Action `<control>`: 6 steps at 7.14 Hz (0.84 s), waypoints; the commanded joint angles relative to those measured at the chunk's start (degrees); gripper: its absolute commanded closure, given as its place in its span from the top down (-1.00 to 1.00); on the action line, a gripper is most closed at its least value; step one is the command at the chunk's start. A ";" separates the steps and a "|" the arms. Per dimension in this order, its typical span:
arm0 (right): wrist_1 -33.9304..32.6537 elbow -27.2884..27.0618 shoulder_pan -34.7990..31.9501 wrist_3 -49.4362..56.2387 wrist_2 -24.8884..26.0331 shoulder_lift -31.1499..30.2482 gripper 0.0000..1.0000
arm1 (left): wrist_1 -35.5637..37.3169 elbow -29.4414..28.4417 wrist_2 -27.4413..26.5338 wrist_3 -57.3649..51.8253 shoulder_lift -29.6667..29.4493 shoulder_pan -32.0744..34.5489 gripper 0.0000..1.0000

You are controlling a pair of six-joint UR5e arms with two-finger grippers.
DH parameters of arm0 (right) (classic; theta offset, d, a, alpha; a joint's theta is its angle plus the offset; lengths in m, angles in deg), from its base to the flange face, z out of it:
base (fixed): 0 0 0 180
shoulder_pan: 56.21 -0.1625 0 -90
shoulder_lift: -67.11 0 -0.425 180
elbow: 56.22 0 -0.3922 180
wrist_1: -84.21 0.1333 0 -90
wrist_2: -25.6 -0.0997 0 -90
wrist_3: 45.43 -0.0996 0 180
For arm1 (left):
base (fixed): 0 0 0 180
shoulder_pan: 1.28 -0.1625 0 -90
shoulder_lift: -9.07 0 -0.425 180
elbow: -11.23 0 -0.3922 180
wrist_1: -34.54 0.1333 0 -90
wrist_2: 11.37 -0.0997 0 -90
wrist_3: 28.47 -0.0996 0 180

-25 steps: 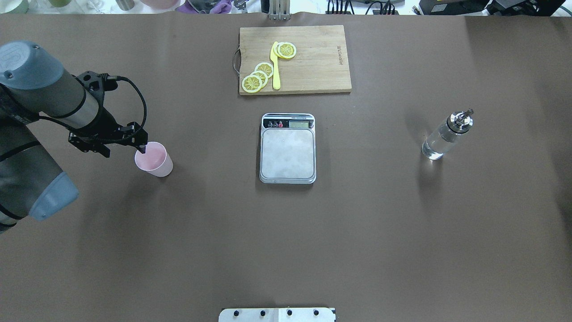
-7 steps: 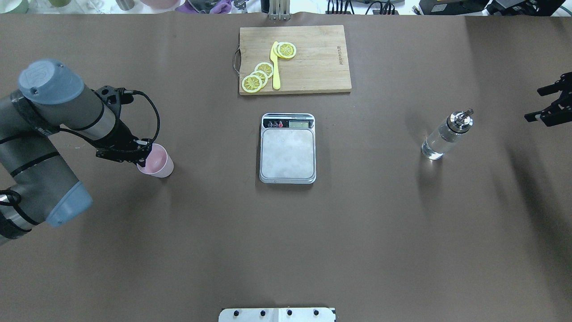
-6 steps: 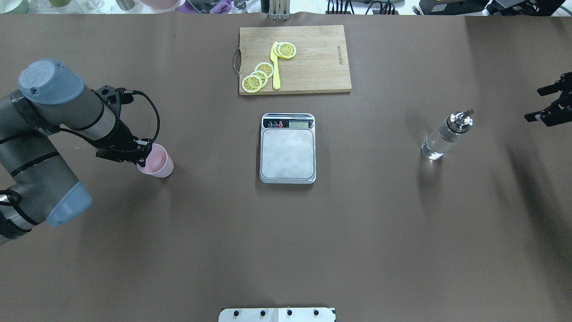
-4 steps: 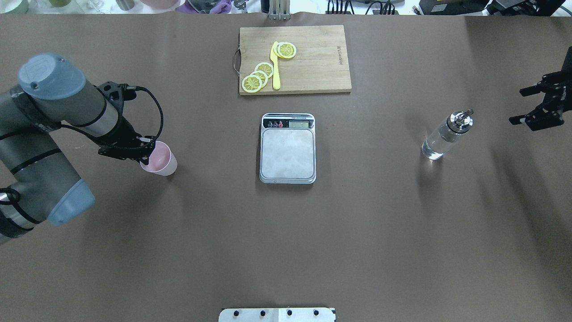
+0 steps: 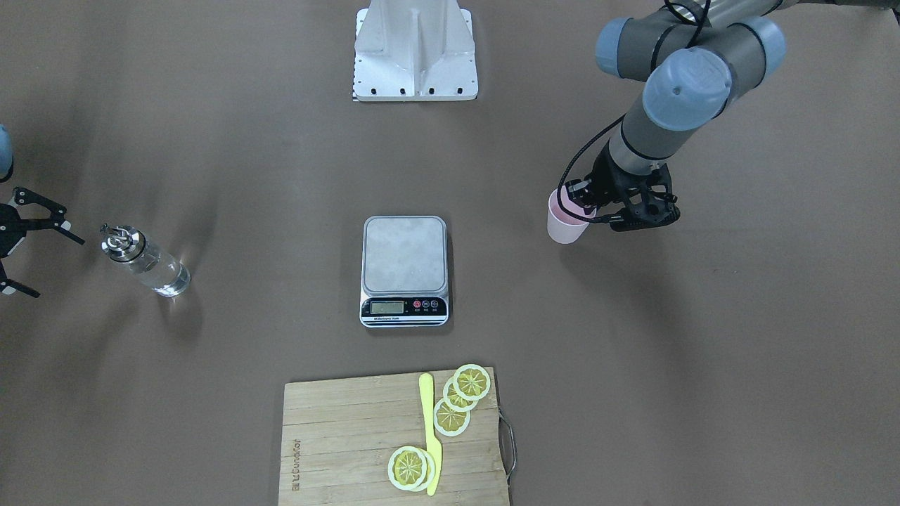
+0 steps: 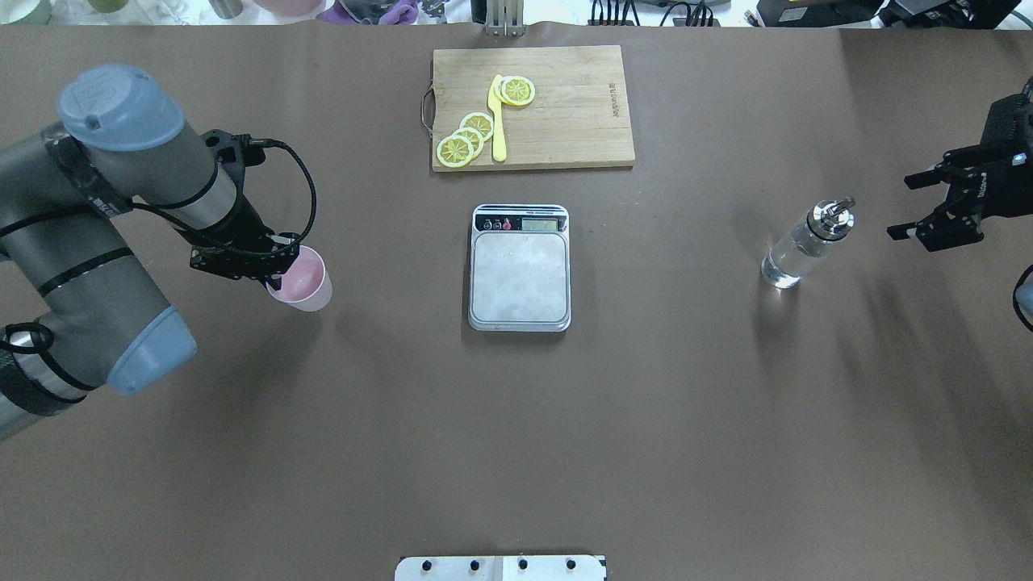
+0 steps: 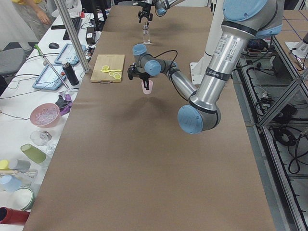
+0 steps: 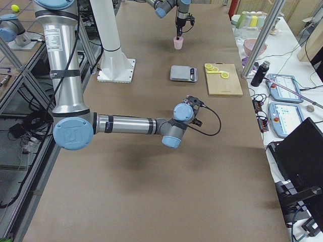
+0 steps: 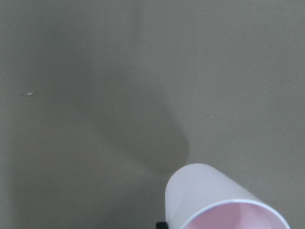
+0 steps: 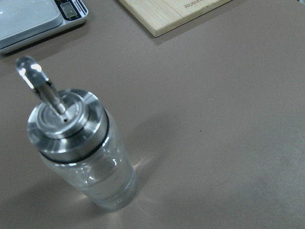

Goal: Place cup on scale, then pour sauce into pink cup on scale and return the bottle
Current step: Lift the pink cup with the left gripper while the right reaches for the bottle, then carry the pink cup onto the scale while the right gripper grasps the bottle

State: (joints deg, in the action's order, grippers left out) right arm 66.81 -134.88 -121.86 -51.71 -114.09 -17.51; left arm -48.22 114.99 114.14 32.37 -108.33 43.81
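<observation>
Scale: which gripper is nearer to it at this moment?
Left. The left gripper, shut on the pink cup, sits left of the scale; the right gripper, open, is farther out past the bottle.

Brown-covered table (image 6: 516, 436) with three loose things and the robot's mount.

The kitchen scale (image 6: 520, 268) lies flat near the table's middle, its black display strip turned away from the robot. Beyond that strip, near but apart from the scale, lies a wooden cutting board (image 6: 565, 113) with a metal handle at its end on the robot's left. Well off to the scale's side on the robot's right stands the clear bottle (image 6: 803, 246) with its metal pourer cap. On the robot's side of the scale, at the table's edge, sits the white mounting plate (image 6: 500, 567).
</observation>
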 commanded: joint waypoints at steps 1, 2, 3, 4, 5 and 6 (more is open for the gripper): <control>4.02 0.00 2.45 -4.78 0.11 0.16 1.00 | 2.16 -0.66 0.18 0.15 -3.80 -0.26 -1.00; 4.12 0.00 3.15 -5.23 0.11 0.77 1.00 | 2.34 -1.27 0.18 0.76 -5.28 -0.78 -1.00; 4.21 0.00 3.68 -5.32 0.03 0.77 1.00 | 2.34 -3.02 1.92 0.86 -6.95 -0.96 -1.00; 4.64 0.00 3.78 -5.32 0.03 0.77 1.00 | 2.34 -5.56 3.59 0.77 -10.01 -1.05 -1.00; 5.26 0.08 4.04 -5.67 0.11 0.86 1.00 | 2.34 -7.50 3.60 0.42 -12.48 -1.23 -1.00; 5.44 0.09 4.13 -6.02 0.20 1.21 1.00 | 2.25 -9.26 3.60 0.16 -15.12 -1.32 -1.00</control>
State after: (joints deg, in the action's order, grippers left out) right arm 71.84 -134.84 -117.94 -57.33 -113.98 -16.61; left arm -45.90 108.06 117.48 32.85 -120.21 42.64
